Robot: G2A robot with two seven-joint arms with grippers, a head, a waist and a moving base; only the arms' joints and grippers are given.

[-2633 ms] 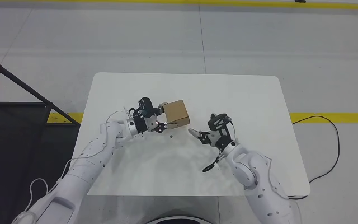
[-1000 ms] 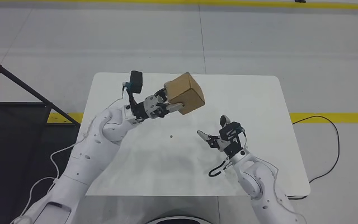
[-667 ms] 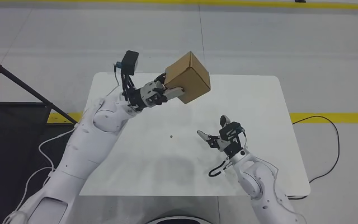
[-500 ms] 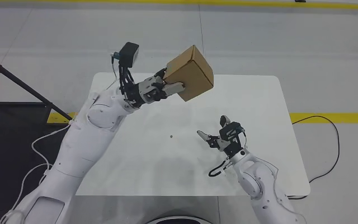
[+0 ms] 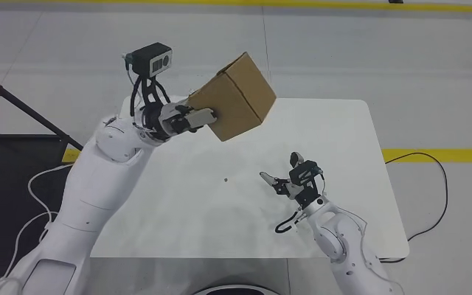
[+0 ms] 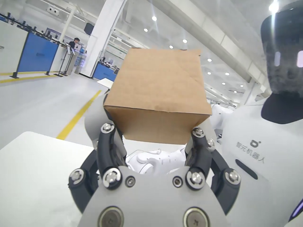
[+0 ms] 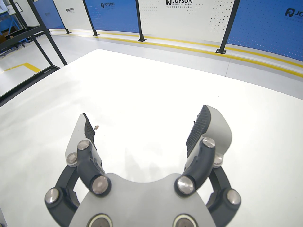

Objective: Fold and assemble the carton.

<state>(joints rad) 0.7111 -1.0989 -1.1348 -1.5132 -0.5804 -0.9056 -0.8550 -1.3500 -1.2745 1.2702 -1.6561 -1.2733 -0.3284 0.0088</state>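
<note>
A closed brown carton point(image 5: 233, 96) hangs tilted high above the far left part of the white table point(image 5: 346, 125). My left gripper point(image 5: 208, 116) is shut on its lower side. In the left wrist view the carton point(image 6: 158, 98) sits between the fingers of the left gripper point(image 6: 153, 128), its flat sides whole and folded shut. My right gripper point(image 5: 279, 170) rests low over the table's right half, open, with nothing between its pads point(image 7: 198, 128); the right wrist view shows this right gripper point(image 7: 144, 125) over bare table.
A tiny brown speck point(image 5: 224, 179) lies on the table near its middle, also seen as the speck point(image 7: 96, 127) beside one right finger. A black frame point(image 5: 33, 118) stands off the table's left edge. Yellow floor lines run past the table.
My left arm has lifted the carton farther up and back toward the far left, turning it as it rose. The right gripper drew back slightly early on, then stayed still.
</note>
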